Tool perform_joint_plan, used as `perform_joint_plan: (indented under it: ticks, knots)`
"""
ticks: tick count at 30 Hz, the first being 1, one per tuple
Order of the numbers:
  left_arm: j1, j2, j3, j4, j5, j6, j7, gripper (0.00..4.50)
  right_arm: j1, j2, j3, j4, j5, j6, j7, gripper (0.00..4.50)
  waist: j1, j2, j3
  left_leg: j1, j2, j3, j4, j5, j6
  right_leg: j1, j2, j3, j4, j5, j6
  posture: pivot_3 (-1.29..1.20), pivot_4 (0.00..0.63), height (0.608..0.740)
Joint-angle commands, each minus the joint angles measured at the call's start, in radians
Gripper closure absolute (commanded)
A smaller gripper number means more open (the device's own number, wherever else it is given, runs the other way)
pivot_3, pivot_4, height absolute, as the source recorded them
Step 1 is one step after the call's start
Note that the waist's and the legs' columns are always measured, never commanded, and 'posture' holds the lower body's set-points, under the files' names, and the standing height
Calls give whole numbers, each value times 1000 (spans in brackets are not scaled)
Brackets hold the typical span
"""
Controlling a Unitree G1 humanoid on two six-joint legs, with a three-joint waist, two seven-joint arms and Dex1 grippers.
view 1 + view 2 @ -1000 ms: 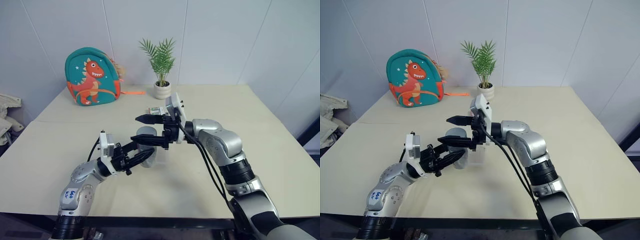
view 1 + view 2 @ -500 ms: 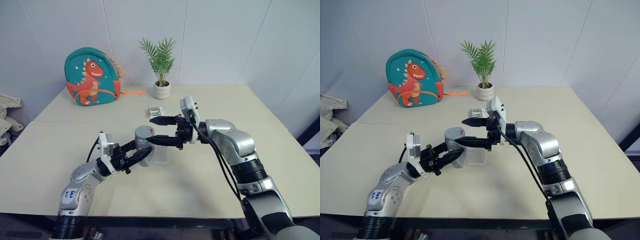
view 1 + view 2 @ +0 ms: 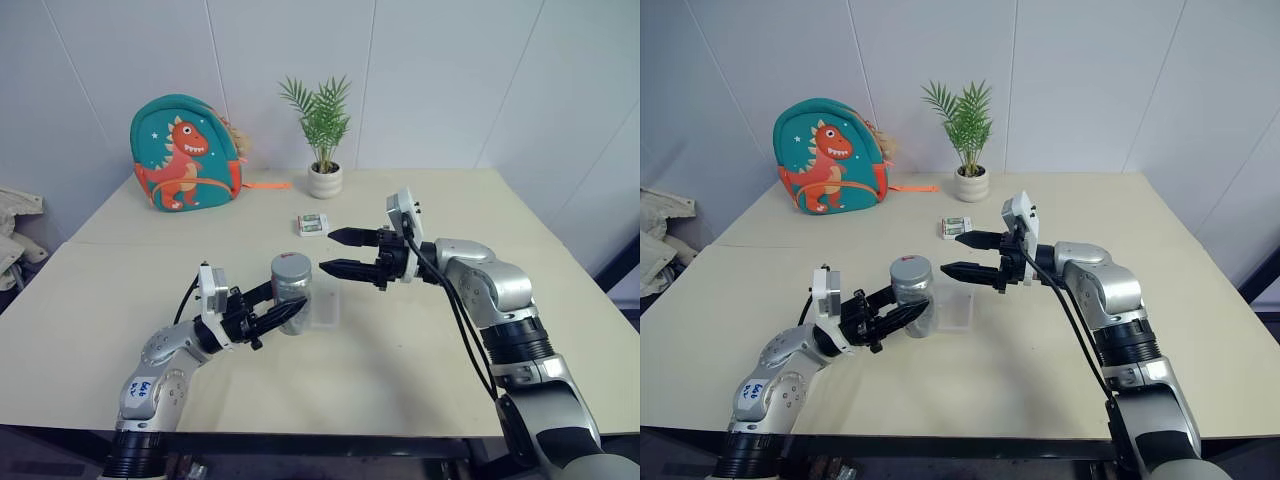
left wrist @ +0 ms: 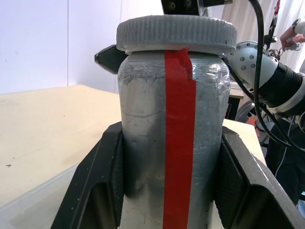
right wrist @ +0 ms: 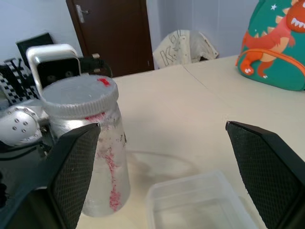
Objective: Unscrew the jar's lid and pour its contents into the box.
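My left gripper [image 3: 288, 301] is shut on the jar [image 3: 291, 293], a clear cylinder with a red strip, held upright above the table. The grey lid [image 3: 291, 264] sits on top of the jar. In the left wrist view the black fingers [image 4: 106, 181] press both sides of the jar [image 4: 143, 133] below the lid [image 4: 176, 32]. To the right of the jar, my right gripper [image 3: 327, 252] points at it, open and holding nothing. The clear box [image 3: 323, 306] lies on the table just to the right of the jar. I cannot make out the contents inside the jar.
At the back of the table, a teal dinosaur backpack [image 3: 183, 152] stands to the left of a white plant pot [image 3: 323, 181]. A small white packet [image 3: 313, 225] lies behind the box. A person's hand [image 4: 293, 34] shows far off.
My right gripper has drawn back to the right, away from the jar's top, staying open. The left gripper and the jar have kept still, lid still on.
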Motion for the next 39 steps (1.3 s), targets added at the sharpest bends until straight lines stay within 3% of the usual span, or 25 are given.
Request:
perform_joint_plan:
  ticks: [1, 10, 20, 39]
  knots:
    - [-14, 3, 4, -40, -18, -18, -3, 2471, -12, 19, -24, -102, 73, 47, 3, 52, -3, 0, 0, 0, 0, 0, 0, 0, 0, 0, 0, 0, 0, 0, 0, 0, 150, 740]
    - [-17, 0, -1, -37, -15, -20, -3, 2471, -20, 127, 55, -192, 66, 85, -68, 52, 0, 0, 0, 0, 0, 0, 0, 0, 0, 0, 0, 0, 0, 0, 0, 0, 150, 740]
    - [-18, 0, 0, -39, -16, -20, -1, 2471, -56, 184, 107, -144, -9, 44, -117, 52, -2, 0, 0, 0, 0, 0, 0, 0, 0, 0, 0, 0, 1, 0, 0, 0, 150, 740]
    - [-16, -4, -5, -40, -15, -21, 2, 2471, -50, 92, 80, -90, -27, 26, -58, 52, -2, 0, 0, 0, 0, 0, 0, 0, 0, 0, 0, 0, 0, 0, 0, 0, 150, 740]
